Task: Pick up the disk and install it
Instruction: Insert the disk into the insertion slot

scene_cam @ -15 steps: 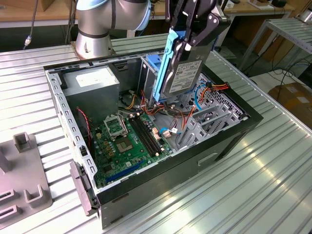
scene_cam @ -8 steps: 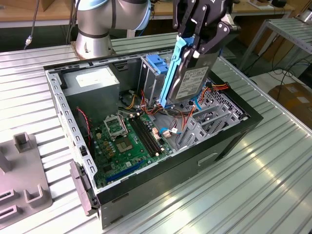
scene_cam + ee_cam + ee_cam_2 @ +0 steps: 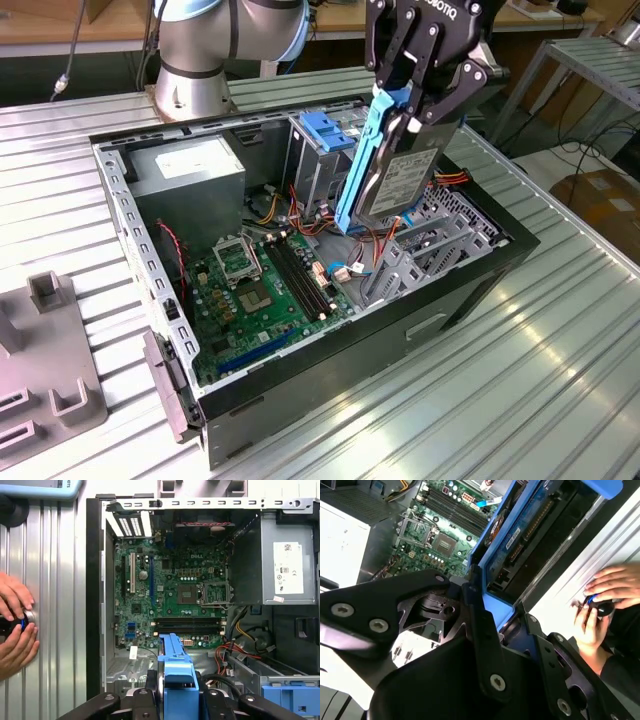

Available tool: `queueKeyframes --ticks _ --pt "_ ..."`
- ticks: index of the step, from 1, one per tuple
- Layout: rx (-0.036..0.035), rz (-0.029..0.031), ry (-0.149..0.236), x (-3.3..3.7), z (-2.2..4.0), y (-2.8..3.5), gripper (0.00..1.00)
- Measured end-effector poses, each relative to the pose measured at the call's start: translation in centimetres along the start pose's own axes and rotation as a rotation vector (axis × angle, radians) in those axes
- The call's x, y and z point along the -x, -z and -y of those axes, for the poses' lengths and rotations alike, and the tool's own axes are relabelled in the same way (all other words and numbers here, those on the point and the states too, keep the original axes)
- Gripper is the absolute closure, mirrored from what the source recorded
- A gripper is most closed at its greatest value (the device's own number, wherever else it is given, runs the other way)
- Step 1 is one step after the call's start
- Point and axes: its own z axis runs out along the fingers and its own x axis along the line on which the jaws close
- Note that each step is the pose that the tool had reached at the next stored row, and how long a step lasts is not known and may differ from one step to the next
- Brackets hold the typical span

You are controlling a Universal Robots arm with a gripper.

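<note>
Disk hangs tilted above the open case, top clamped between the fingers

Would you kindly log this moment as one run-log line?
gripper: shut on disk | disk: tilted over open computer case | install: not done

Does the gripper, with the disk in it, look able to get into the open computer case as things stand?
Probably yes. The case stands open, and the gripper, jaws shut on the disk, hangs right above it. Loose red and orange cables near the disk's lower end may hinder.
</note>
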Motion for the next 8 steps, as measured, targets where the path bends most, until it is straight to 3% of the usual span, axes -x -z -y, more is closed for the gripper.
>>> queueKeyframes --ticks 5,8 --pt "-0.0004 -0.0005 0.0 -0.01 0.02 0.0 0.63" --pt "-0.0008 -0.0004 0.0 0.0 0.47 -0.05 0.63"
